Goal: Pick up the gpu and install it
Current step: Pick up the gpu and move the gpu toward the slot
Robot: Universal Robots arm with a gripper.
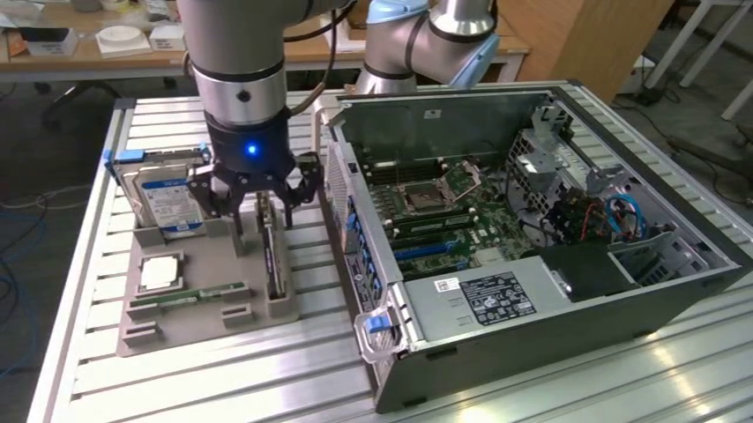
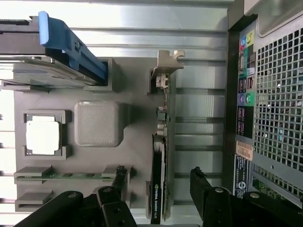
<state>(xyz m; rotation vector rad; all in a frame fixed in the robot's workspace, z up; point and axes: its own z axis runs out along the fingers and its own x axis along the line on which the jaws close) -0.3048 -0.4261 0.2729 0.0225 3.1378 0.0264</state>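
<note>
Straddling the upright gpu [image 2: 161,142] in its gray holder [image 1: 200,260], the gripper [image 1: 261,220] hangs open and empty, so the pick-up seems to need a square, centred close.

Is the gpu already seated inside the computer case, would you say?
No, the gpu stands on edge in the grey holder outside the case.

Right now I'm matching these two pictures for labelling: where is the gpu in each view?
Exterior view: the gpu stands on edge in the grey holder under the gripper, at the exterior view's left of the computer case.
Wrist view: edge-on between the holder's square block and the case's port panel.
Shared landmark: the silver processor chip in the holder.
</note>
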